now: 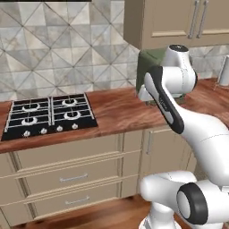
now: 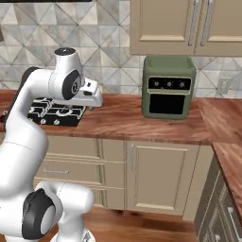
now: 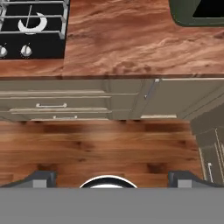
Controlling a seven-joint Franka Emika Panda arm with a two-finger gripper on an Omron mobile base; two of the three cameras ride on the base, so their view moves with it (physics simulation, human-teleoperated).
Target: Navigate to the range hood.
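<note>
Robot faces the wooden counter point(image 1: 116, 112) between gas hob point(image 1: 49, 115) and olive-green countertop oven point(image 2: 168, 86).
The range hood's point(image 1: 44, 1) black lower edge crosses the top-left corner; the gripper point(image 3: 112, 178) points floorward, fingers spread empty.

Both base views are looking forward over the tabletop point(image 1: 116, 112), sharing the hob point(image 1: 49, 116); the hand view is facing straight down.

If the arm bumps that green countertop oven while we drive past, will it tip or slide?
The oven looks boxy and squat with a wide base, so it would probably slide rather than tip. The wooden counter looks smooth, so a push likely shifts it. Probably heavy.
</note>
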